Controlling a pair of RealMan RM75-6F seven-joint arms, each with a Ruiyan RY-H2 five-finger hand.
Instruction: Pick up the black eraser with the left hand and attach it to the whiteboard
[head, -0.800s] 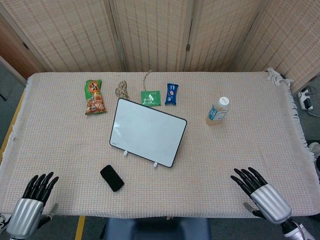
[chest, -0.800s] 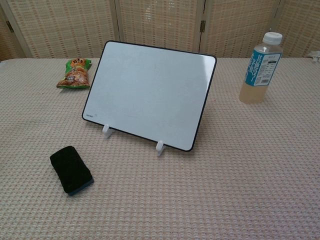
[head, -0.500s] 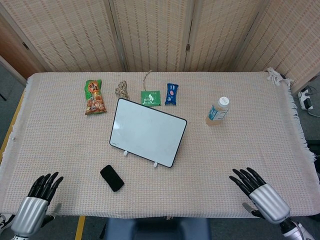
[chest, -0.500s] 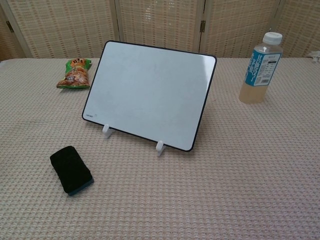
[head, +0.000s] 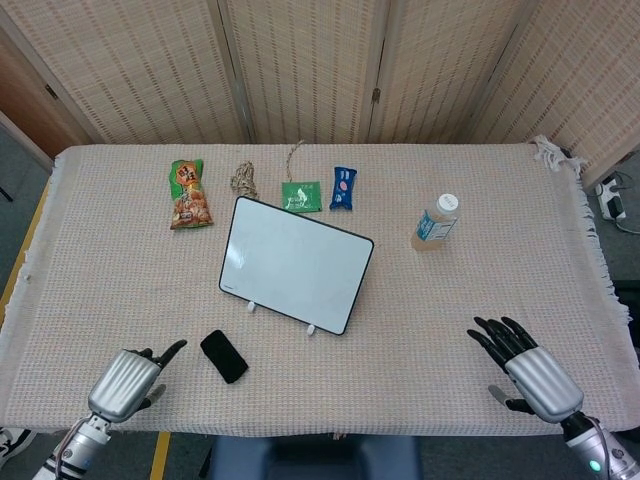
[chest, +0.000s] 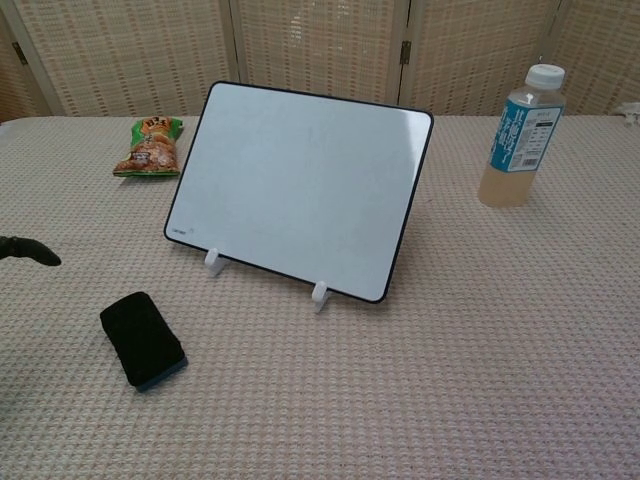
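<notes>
The black eraser (head: 224, 356) (chest: 143, 340) lies flat on the cloth, just in front of the whiteboard's left foot. The whiteboard (head: 296, 264) (chest: 301, 189) leans back on two small white feet at the table's middle. My left hand (head: 128, 380) hovers at the near edge, a short way left of the eraser, holding nothing, fingers pointing towards it; only a dark fingertip (chest: 30, 251) of it shows at the chest view's left edge. My right hand (head: 524, 366) is at the near right edge, fingers spread and holding nothing.
A drink bottle (head: 436, 223) (chest: 522, 135) stands right of the board. Behind the board lie an orange snack bag (head: 188, 194) (chest: 150, 146), a coil of twine (head: 245, 179), a green packet (head: 301, 196) and a blue packet (head: 343, 187). Woven screens close off the back.
My left hand has swung right and forward along the near edge towards the eraser, turning its fingers towards it. The right hand shifted slightly forward. The eraser and board have not moved.
</notes>
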